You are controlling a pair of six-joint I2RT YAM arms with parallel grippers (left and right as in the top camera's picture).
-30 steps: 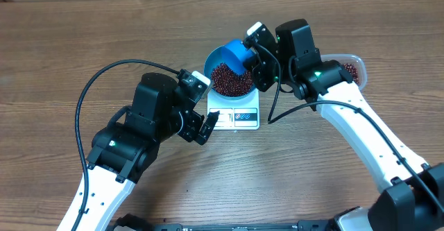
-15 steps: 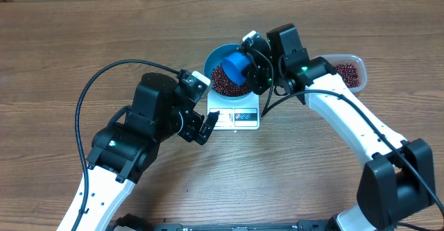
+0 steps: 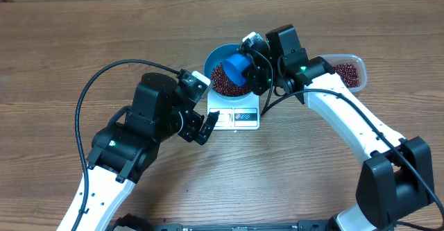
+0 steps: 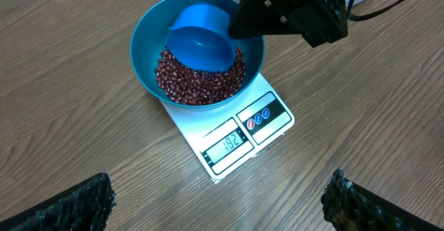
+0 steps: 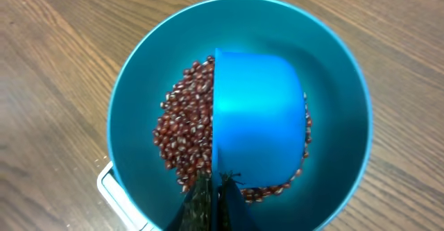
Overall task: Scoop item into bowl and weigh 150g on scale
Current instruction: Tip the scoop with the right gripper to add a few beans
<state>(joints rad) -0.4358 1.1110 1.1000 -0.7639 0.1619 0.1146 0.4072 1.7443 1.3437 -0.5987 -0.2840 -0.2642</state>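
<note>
- Scale (image 3: 239,116): white, flat and square, standing on the wooden desk (image 3: 69,37) near its middle, somewhat toward the far edge. The display (image 4: 232,142) and buttons run along the scale's front edge. The display is lit, but its digits are too small to read with certainty.
- Bowl (image 3: 216,54): round, deep and blue, seated upright on the scale platform and covering most of it.
- Beans (image 4: 198,85): a loose heap of small dark red-brown grains on the floor of the bowl. More of the same beans lie in a clear plastic tub (image 3: 350,68) toward the far right edge of the desk, well apart from the scale.
- Scoop (image 5: 260,106): small and blue, inside the bowl above the beans, with its open mouth toward the left wrist camera. Whether it touches the heap cannot be told.
- Right gripper (image 5: 211,200): jaws pressed together on the scoop's handle, holding the scoop over the bowl's right side.
- Left gripper (image 4: 218,210): jaws spread wide with nothing between them, hanging just in front of and to the left of the scale, clear of it. Its fingers (image 4: 76,203) show at the lower corners of the left wrist view.
</note>
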